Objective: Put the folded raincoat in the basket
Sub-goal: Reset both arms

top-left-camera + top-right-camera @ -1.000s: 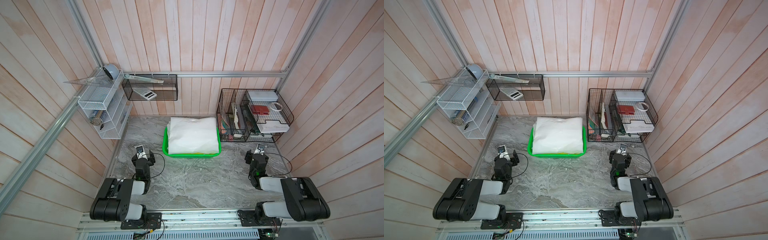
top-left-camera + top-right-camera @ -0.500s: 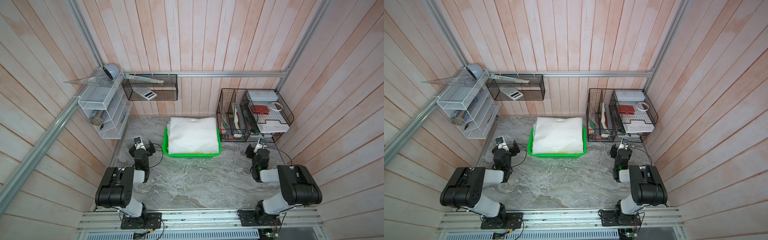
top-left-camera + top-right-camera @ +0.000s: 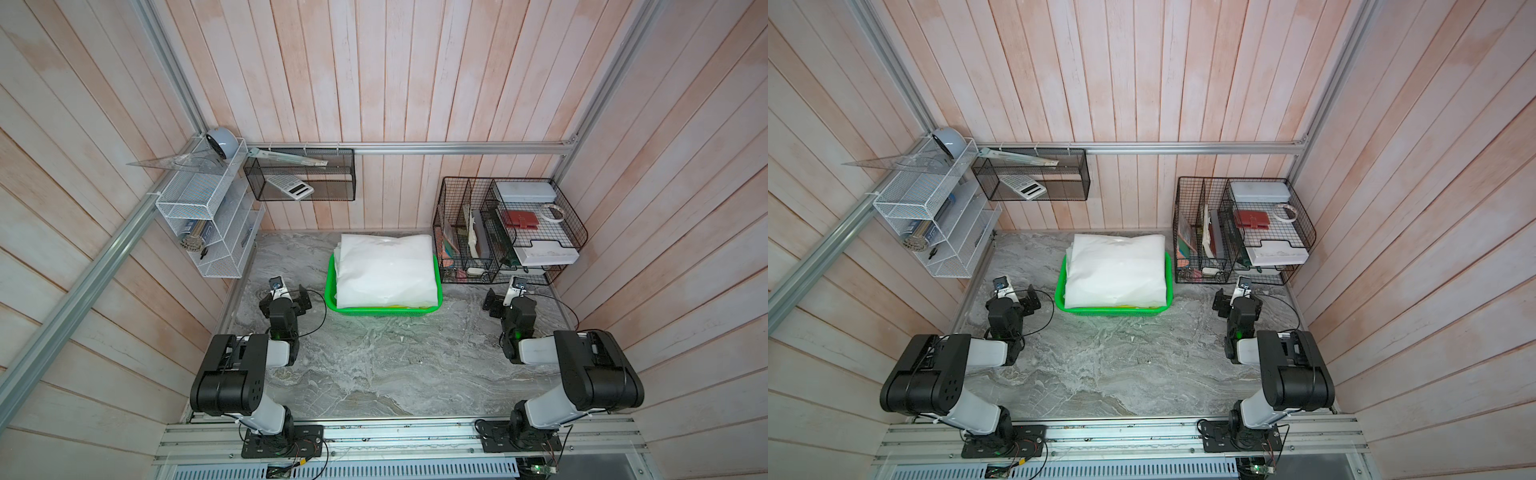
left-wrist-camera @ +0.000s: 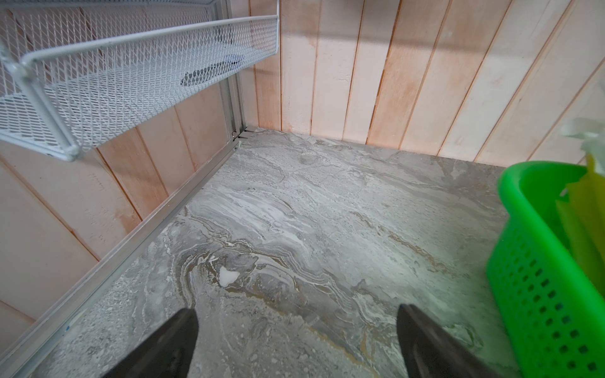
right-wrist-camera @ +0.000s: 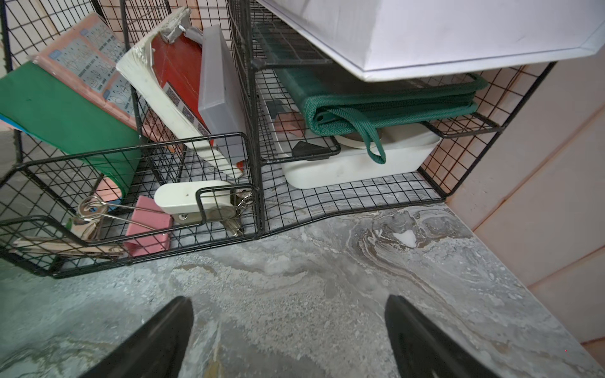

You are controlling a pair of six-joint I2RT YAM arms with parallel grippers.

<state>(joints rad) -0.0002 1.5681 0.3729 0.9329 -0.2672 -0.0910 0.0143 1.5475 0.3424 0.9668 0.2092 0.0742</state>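
The folded raincoat (image 3: 386,270), a white, puffy bundle, is seen lying in the green basket (image 3: 382,309) in both top views. Nearly the whole opening is covered by it, and the basket's far rim is hidden under its far edge. The basket is placed on the grey marbled worktop (image 3: 374,365), close to the back wall and between the two arms. A strip of yellow is visible just inside the basket's near rim and again in the left wrist view. Whether it belongs to the raincoat cannot be told from these angles.

The left hand (image 4: 296,309) is held low over bare worktop, its fingers spread wide with nothing between them. The perforated side wall of the basket is seen just beside it, not touched. A white wire shelf (image 4: 108,88) is mounted on the wall above that side.

The right hand (image 5: 288,298) is likewise spread apart and empty above the worktop. It faces the black wire organiser (image 3: 505,232), which is filled with books, a green folder and small office items. The organiser stands just beside the basket on the robot's right.
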